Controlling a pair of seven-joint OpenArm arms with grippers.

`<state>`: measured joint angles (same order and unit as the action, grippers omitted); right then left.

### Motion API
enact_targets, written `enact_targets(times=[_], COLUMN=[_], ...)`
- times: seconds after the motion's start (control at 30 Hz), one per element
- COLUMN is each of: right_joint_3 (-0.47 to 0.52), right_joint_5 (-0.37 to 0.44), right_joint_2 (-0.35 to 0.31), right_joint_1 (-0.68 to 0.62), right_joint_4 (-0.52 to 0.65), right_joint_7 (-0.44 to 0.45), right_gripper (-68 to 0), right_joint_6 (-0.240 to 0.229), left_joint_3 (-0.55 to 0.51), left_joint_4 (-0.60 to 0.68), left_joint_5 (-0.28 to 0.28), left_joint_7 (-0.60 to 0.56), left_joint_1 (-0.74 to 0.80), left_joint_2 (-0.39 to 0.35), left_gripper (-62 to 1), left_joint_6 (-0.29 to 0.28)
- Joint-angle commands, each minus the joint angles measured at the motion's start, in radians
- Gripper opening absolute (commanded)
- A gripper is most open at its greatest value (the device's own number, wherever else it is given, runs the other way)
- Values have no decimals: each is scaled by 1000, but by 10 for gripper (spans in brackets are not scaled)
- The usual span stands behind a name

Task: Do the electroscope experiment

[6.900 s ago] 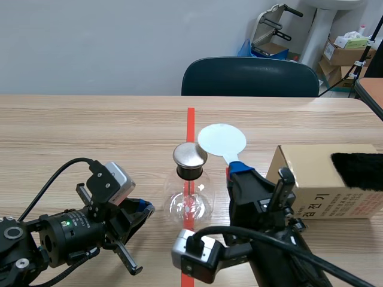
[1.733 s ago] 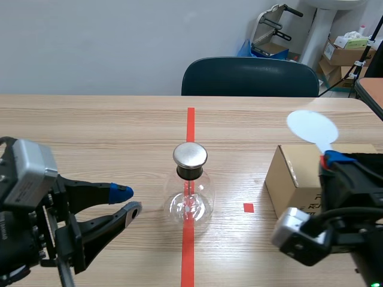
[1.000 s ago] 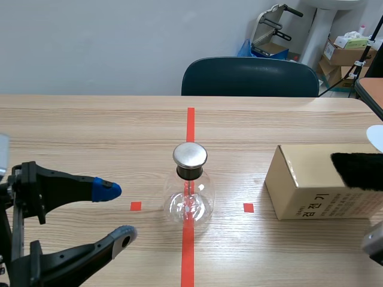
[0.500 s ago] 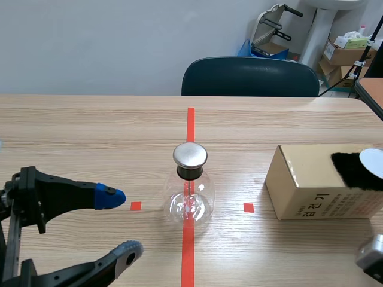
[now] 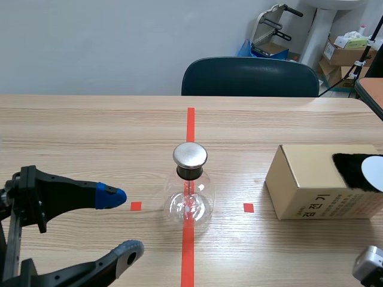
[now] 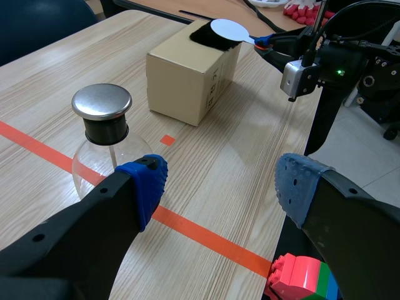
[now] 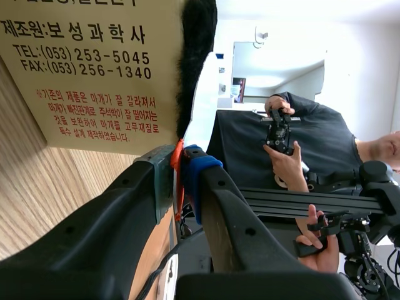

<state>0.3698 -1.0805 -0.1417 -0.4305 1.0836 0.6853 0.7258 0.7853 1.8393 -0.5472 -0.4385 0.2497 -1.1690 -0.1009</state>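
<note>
The electroscope [image 5: 190, 194], a clear glass flask with a round metal cap [image 5: 190, 155], stands on the red tape line at the table's middle. My left gripper [image 5: 119, 224] is open to its left, at about flask height; in the left wrist view the flask [image 6: 103, 147] is just beyond one blue pad [image 6: 147, 181]. My right gripper [image 7: 180, 164] is shut on the red handle of a white disc paddle [image 5: 374, 172]. The disc [image 6: 227, 28] rests against the black fur [image 5: 350, 168] on top of the cardboard box [image 5: 311, 191].
A dark chair [image 5: 250, 76] stands behind the table's far edge. Boxes [image 5: 347, 51] are piled in the back right corner. Toy bricks [image 6: 300, 278] lie below the left gripper. A person [image 7: 281, 144] holding a device shows beyond the right gripper.
The white disc has gone from the middle out to the right and moved down onto the black fur. The left gripper has moved up and to the left and opened.
</note>
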Motion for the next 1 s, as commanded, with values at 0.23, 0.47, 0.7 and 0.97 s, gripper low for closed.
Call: enact_targets(times=[0.23, 0.47, 0.7, 0.97], right_joint_3=[-7, -13, -25, -24], right_joint_5=[14, -11, -9, -18], right_joint_2=[-7, -19, -14, -19], right_joint_1=[-2, -2, -8, -10], right_joint_4=[12, 12, 12, 12], right_joint_7=[62, 46, -80, 133], right_gripper=[-667, -667, -667, -667], right_joint_6=[57, 51, 48, 49], left_joint_3=[-2, -2, -2, -2], left_joint_4=[22, 21, 21, 21], left_joint_5=[-4, -4, -4, -4], left_joint_7=[-14, -14, -9, -7], left_joint_1=[0, 0, 0, 0], left_joint_2=[13, 27, 23, 18], left_gripper=[-217, -217, -217, -217], left_joint_6=[-2, -2, -2, -2])
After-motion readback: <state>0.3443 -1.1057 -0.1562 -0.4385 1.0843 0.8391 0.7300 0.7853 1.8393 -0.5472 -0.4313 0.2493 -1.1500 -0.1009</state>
